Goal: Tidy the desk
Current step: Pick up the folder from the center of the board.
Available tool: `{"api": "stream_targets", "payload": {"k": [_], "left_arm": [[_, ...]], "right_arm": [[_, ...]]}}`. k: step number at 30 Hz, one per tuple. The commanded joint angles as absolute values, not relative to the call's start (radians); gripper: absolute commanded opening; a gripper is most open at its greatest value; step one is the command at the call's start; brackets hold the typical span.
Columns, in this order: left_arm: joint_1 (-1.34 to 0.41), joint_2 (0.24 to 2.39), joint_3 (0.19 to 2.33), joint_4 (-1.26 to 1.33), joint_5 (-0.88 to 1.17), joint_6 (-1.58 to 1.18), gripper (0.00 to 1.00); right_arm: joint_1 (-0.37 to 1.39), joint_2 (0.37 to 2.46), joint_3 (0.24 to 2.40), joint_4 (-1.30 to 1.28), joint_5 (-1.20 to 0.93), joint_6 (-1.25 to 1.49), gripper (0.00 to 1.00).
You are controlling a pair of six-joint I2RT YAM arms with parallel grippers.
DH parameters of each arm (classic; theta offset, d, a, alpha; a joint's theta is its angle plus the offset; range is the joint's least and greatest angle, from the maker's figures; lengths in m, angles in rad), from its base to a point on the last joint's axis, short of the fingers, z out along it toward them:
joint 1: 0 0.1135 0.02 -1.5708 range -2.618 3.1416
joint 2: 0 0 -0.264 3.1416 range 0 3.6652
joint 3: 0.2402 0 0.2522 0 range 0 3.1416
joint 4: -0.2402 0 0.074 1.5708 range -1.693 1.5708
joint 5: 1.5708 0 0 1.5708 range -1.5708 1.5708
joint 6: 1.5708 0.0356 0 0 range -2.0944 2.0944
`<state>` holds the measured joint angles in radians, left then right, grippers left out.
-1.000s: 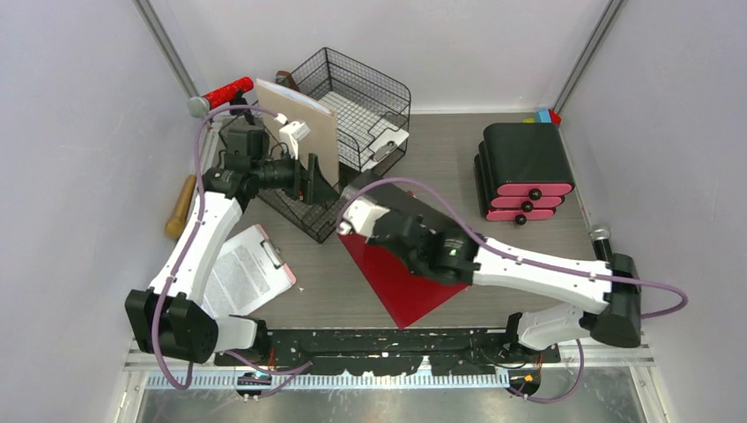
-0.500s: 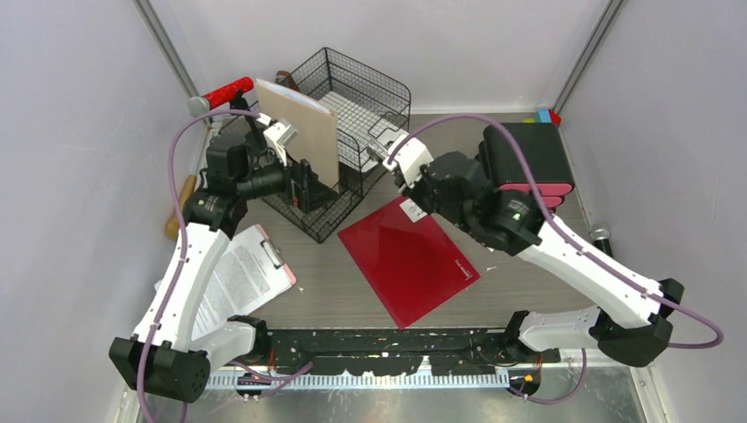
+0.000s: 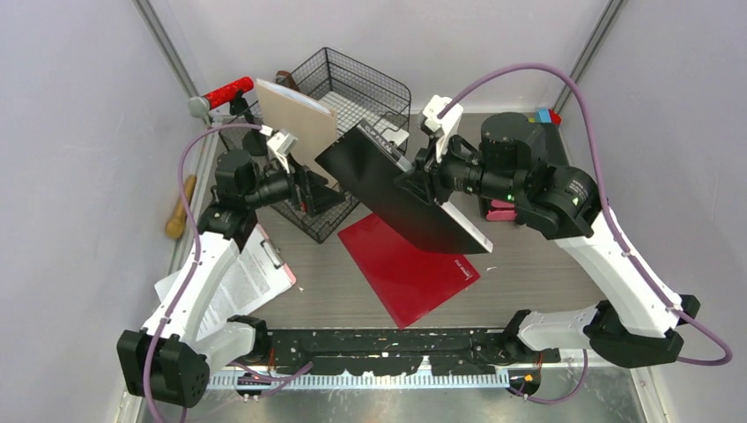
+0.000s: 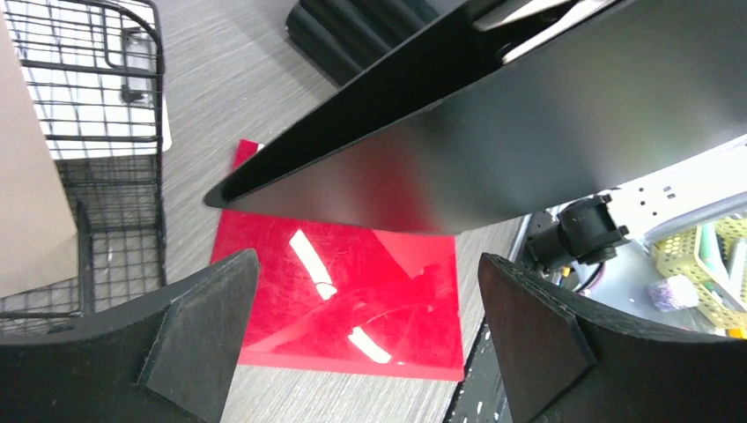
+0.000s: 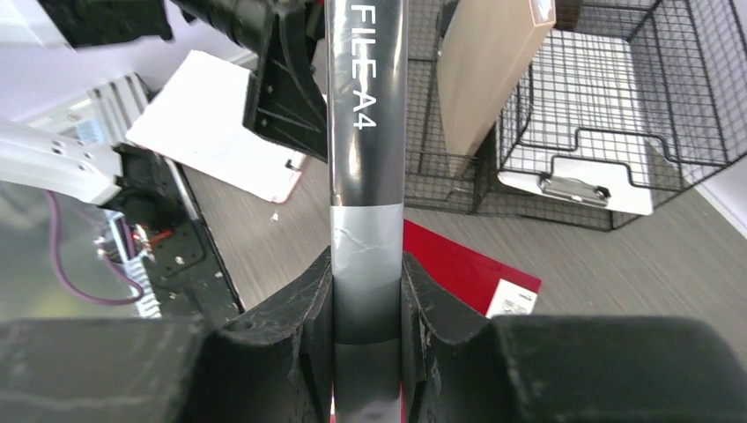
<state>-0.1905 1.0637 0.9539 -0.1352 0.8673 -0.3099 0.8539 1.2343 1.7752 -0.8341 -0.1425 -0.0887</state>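
Note:
My right gripper is shut on the spine of a black file folder marked "FILE A4". It holds the folder tilted in the air above the grey desk. A red folder lies flat on the desk beneath it. My left gripper stands open and empty beside the wire rack, facing the black folder. A brown board leans upright in the rack's lower tier.
The black wire-mesh rack holds a white clipboard. A pink clipboard with paper lies at the front left. The pink-fronted drawer unit is mostly behind my right arm. A red-handled tool and a wooden handle lie along the left wall.
The left jaws opened wide and stayed beside the brown board. The right gripper rose, and the black folder now hangs in its grip above the red one.

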Motion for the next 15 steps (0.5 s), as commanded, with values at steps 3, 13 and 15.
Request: {"api": "stream_targets", "payload": {"k": [3,13,15], "left_arm": [[-0.192,1.034,0.848,0.273,0.955,-0.452,1.00],[-0.192,1.079,0.741,0.677,1.009,-0.626,1.00],[-0.192,1.086,0.742,0.701,1.018,-0.641,0.99]], "right_arm": [[0.775,1.287,1.882,-0.765,-0.340,0.086,0.00],[0.612,1.368,1.851,-0.613,-0.571,0.308,0.00],[0.602,1.379,1.834,-0.591,-0.590,0.319,0.00]]}}
